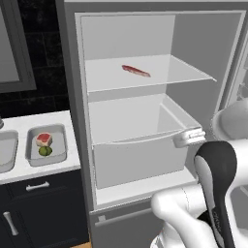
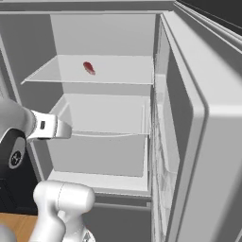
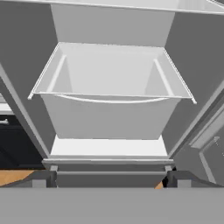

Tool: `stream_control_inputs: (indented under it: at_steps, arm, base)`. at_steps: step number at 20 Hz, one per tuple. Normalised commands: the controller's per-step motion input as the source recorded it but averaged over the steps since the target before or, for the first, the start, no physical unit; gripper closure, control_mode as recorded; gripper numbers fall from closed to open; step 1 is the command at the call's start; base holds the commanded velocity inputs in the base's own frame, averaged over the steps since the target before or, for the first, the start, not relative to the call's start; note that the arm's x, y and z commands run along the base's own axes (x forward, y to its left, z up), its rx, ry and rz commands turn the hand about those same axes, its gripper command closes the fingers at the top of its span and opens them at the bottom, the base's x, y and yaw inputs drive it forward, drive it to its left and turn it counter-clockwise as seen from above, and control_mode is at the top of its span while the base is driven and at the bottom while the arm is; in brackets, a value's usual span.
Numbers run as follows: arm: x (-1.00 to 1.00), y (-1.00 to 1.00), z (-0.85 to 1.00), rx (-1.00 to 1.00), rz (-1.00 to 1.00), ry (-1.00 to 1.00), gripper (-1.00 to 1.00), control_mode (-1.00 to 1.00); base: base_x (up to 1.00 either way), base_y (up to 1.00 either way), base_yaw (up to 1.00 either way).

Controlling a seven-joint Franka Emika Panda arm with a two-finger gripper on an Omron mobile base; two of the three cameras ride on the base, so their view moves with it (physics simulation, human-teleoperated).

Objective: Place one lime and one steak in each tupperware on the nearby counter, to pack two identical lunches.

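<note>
Lying on the white table (image 1: 68, 162) at the 9 o'clock edge of the left base view is a grey tupperware (image 1: 46, 144) that already holds a red steak (image 1: 43, 139) with a pale fatty rim and, touching it on the 6 o'clock side, a small green lime (image 1: 45, 151); a second tupperware (image 1: 7, 151) just beside it at 9 o'clock is cut off by the picture's edge, so its contents cannot be made out. Further right stands the open grey fridge (image 1: 72, 97), and on its upper shelf (image 1: 145, 80) rests a second steak (image 1: 135, 71), a thin dark red strip with a lighter streak, its long axis running from 10 o'clock to 4 o'clock in that view; in the right base view the same steak (image 2: 88, 67) looks foreshortened into a short red lump pointing from 11 to 5 o'clock, too small to show any detail. Below the shelf is a clear drawer (image 3: 111, 94), seen head-on in the hand view. The hand (image 1: 190, 137) hangs in front of that drawer's 3 o'clock corner in the left base view, and its fingers (image 3: 177, 178) stand spread wide apart at the bottom of the hand view, gripping nothing. The fridge door (image 2: 203, 123) covers the 3 o'clock side of the right base view.
</note>
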Motion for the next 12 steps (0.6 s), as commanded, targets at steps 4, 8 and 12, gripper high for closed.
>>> stream_control_inputs:
  at_steps: [4,8,12]
  arm:
    - [0.27,0.24,0.62,0.0,0.0,0.0,-1.0,-1.0]
    - [0.25,0.06,0.34,-0.02,0.02,-0.02,-1.0,-1.0]
    - [0.21,0.0,0.13,0.0,0.05,-0.07,-1.0,-1.0]
  base:
    - [0.0,0.0,0.0]
    - [0.0,0.0,0.0]
    - [0.0,0.0,0.0]
